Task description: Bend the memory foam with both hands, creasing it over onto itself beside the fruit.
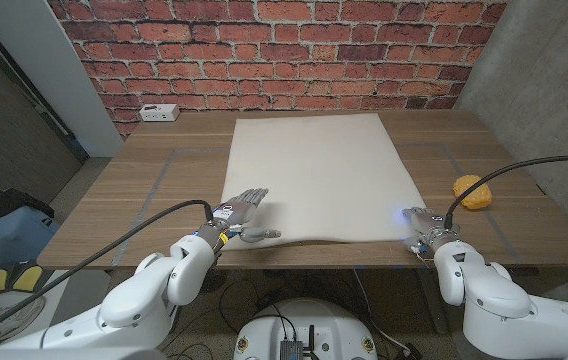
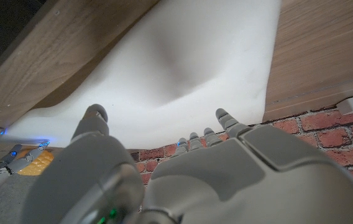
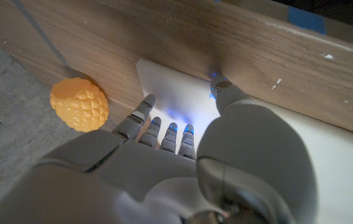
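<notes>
A white power strip (image 1: 158,112) lies at the far left edge of the table (image 1: 144,200). The left hand (image 1: 236,212) is at the near left corner of the foam (image 1: 316,175), fingers spread over the top and thumb above the slightly lifted edge. The foam lies mid-table, its long axis running from the robot toward the brick wall (image 1: 274,50). The right hand (image 1: 419,225) is at the near right corner; it is open, not gripping. The fruit (image 1: 472,192) sits just right of the foam.

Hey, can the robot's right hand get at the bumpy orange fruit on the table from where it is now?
Probably yes. The right hand sits at the near corner of the white foam sheet, and only bare wooden table lies between it and the bumpy orange fruit.
</notes>
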You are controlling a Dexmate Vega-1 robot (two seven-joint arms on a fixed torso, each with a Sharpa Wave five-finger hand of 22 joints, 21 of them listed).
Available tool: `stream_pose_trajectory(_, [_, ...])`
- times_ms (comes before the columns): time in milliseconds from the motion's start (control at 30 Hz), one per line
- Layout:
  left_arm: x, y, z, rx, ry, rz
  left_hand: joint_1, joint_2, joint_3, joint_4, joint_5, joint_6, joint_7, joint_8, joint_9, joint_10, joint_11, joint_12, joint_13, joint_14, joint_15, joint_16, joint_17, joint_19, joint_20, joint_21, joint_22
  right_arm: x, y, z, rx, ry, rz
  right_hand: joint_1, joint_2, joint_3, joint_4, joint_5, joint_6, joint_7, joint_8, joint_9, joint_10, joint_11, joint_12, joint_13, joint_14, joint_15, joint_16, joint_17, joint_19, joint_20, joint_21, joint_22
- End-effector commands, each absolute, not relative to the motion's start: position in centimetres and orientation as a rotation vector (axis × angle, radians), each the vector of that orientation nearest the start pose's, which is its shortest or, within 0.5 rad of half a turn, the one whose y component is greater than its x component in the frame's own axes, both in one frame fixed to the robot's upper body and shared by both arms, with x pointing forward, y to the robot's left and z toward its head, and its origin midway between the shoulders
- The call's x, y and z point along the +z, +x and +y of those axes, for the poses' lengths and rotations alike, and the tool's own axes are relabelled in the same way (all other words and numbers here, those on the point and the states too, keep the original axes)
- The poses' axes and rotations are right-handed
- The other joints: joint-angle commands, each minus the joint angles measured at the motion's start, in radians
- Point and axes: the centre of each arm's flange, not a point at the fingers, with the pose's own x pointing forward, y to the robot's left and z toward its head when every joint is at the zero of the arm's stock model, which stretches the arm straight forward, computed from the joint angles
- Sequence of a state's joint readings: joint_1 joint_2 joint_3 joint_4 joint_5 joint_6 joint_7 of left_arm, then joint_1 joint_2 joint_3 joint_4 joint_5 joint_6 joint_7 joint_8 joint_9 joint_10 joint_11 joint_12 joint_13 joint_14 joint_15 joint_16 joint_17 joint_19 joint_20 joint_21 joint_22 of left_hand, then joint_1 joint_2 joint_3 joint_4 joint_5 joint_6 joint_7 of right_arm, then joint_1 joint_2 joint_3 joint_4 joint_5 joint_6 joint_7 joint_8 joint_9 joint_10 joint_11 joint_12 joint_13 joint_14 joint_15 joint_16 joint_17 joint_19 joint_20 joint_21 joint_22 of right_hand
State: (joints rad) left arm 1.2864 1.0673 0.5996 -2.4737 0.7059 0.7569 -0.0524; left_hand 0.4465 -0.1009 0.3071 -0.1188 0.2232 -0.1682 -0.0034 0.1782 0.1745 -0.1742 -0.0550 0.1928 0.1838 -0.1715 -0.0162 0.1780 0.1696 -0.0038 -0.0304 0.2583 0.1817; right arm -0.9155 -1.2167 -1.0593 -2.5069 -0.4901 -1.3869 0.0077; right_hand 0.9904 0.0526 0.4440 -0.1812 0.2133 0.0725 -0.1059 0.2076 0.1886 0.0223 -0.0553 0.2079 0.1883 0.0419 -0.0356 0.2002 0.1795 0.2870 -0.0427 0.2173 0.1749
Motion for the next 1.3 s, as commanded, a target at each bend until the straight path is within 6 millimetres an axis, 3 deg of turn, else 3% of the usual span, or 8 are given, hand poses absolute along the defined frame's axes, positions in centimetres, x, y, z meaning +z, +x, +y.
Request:
stream_pose_trajectory(33, [-9.6,43.3,19.1,-0.051,1.460,-0.399,0.003,0.003,-0.001,0.001,0.009,-0.104,0.002,0.011,0.004,-0.052,-0.002,0.011,0.003,-0.018,-0.007,0.005,0.004,0.013,-0.013,-0.003,0.001,-13.8,46.8,-26.8,-0.091,-1.519,0.197,0.028,0.007,0.016,0.005,-0.007,0.021,0.011,0.006,0.002,0.028,0.008,0.012,0.003,0.031,-0.039,0.008,0.004,0.032,-0.011,0.010,0.002])
stream_pose_trajectory(133, [-9.5,43.2,19.1,-0.044,1.458,-0.400,0.003,0.007,0.000,0.003,0.010,-0.101,0.002,0.012,0.004,-0.049,-0.003,0.012,0.003,-0.017,-0.009,0.006,0.004,0.015,-0.012,-0.003,0.001,-13.9,47.4,-26.7,-0.091,-1.538,0.199,0.053,0.020,0.031,0.003,-0.012,0.060,0.015,0.015,0.003,0.058,0.005,0.017,0.003,0.047,-0.045,0.008,0.004,0.047,-0.016,0.011,0.001])
stream_pose_trajectory(367, [-9.4,43.1,19.0,-0.035,1.456,-0.392,0.003,0.014,0.000,0.005,0.011,-0.100,0.001,0.012,0.004,-0.046,-0.003,0.013,0.003,-0.015,-0.009,0.006,0.004,0.018,-0.011,-0.003,0.002,-14.4,48.3,-26.5,-0.120,-1.569,0.176,0.122,0.026,0.059,0.008,-0.028,0.304,0.017,0.064,0.002,0.322,0.017,0.084,0.012,0.267,-0.091,0.060,0.017,0.164,-0.020,0.034,0.003])
stream_pose_trajectory(467, [-9.3,43.1,18.8,-0.036,1.460,-0.391,0.003,0.016,-0.001,0.006,0.011,-0.100,0.001,0.011,0.004,-0.047,-0.002,0.012,0.003,-0.014,-0.009,0.005,0.004,0.019,-0.012,-0.004,0.002,-14.3,48.3,-26.5,-0.166,-1.588,0.130,0.120,0.062,0.019,0.026,-0.033,0.517,0.008,0.110,0.003,0.492,0.000,0.131,0.019,0.413,-0.129,0.132,0.050,0.201,-0.028,0.039,0.007])
stream_pose_trajectory(700, [-9.3,43.2,18.6,-0.038,1.464,-0.387,0.003,0.019,-0.002,0.007,0.011,-0.102,0.002,0.010,0.004,-0.048,-0.001,0.012,0.003,-0.015,-0.009,0.005,0.004,0.019,-0.012,-0.005,0.002,-14.1,48.1,-26.3,-0.247,-1.579,0.024,0.117,0.110,-0.077,0.042,-0.043,0.820,0.033,0.175,0.013,0.732,-0.003,0.225,0.053,0.555,-0.173,0.275,0.159,0.250,-0.028,0.065,0.017])
stream_pose_trajectory(1000, [-9.3,43.0,18.5,-0.034,1.484,-0.389,0.004,0.020,-0.004,0.007,0.012,-0.103,0.002,0.009,0.004,-0.048,-0.002,0.012,0.003,-0.014,-0.009,0.004,0.003,0.020,-0.008,-0.006,0.002,-13.6,47.6,-26.2,-0.344,-1.496,-0.071,0.100,0.139,-0.091,0.072,-0.035,0.874,0.045,0.191,0.025,0.802,-0.005,0.266,0.072,0.630,-0.174,0.332,0.210,0.275,-0.038,0.084,0.023])
stream_pose_trajectory(1167, [-9.3,42.8,18.2,-0.028,1.514,-0.388,0.005,0.014,-0.008,0.005,0.013,-0.111,0.004,0.006,0.004,-0.054,0.001,0.009,0.003,-0.017,-0.006,0.003,0.004,0.020,-0.005,-0.009,0.002,-12.7,47.2,-26.4,-0.367,-1.419,-0.088,0.104,0.146,-0.084,0.082,-0.025,0.894,0.075,0.209,0.044,0.843,0.037,0.295,0.088,0.664,-0.168,0.353,0.239,0.296,-0.019,0.100,0.025])
stream_pose_trajectory(1300, [-9.4,42.7,18.1,-0.029,1.518,-0.393,0.010,-0.018,-0.031,-0.005,0.020,-0.121,-0.002,0.006,0.004,-0.059,0.005,0.008,0.003,-0.002,0.016,0.008,0.004,0.027,0.050,-0.013,0.002,-12.2,46.7,-26.4,-0.397,-1.374,-0.112,0.122,0.137,-0.060,0.070,-0.016,0.920,0.103,0.230,0.060,0.891,0.059,0.328,0.104,0.689,-0.153,0.344,0.239,0.303,0.005,0.108,0.025])
